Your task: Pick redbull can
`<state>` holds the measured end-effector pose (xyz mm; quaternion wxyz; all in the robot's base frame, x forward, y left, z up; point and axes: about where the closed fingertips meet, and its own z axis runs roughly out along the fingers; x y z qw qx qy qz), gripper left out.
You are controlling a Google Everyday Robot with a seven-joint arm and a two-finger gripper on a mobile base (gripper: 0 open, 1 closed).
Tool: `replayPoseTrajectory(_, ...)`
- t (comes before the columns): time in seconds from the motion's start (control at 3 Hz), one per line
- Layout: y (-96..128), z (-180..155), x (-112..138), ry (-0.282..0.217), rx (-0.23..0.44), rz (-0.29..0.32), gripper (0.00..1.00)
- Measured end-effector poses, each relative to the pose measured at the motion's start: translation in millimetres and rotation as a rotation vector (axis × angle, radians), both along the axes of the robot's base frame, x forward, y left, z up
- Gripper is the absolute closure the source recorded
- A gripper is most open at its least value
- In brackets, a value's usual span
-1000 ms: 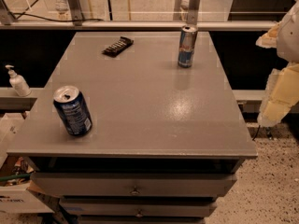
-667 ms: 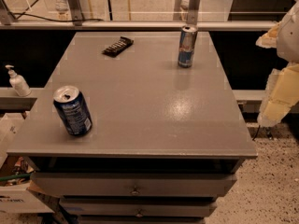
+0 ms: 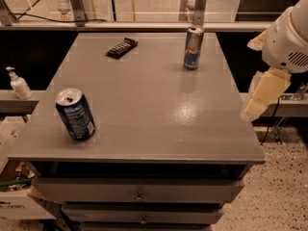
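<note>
Camera view gives you the wide grey flat worktop (image 3: 144, 129) first, with drawers under its near edge. Off the worktop's right edge as pictured, beside its far half, hangs the robot's white rounded arm (image 3: 288, 37). Below the arm is the cream-coloured claw (image 3: 262, 97). You cannot tell whether the claw is open or closed, and nothing shows in it.

On the worktop's near-left part stands the wide, short dark blue can with white print (image 3: 75, 114), well apart from the claw. The tall slim blue-and-silver redbull can (image 3: 193, 48) stands upright near the worktop's far edge, right of its middle, with nothing touching it.

From the claw, then, the redbull can lies inward over the worktop and toward its far edge, long axis vertical. Expect a reach across the right edge, taking the can round its sides. A small black flat bar (image 3: 121, 47) lies near the far edge, left of middle, off that line.
</note>
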<state>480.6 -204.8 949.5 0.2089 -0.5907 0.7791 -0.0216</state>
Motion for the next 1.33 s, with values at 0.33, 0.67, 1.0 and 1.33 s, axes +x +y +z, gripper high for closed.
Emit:
replayPoseTrajectory(0.33,9,-19,44,-0.063,0.088,-0.027,0.0)
replayPoseTrajectory(0.67,18,-27,88,-0.141,0.158,-0.064,0.0)
replayPoseTrajectory(1.0,20,-37,122,-0.187,0.261,-0.122,0.0)
replayPoseTrajectory(1.33,21,-46,154,-0.204,0.383,-0.185,0.0)
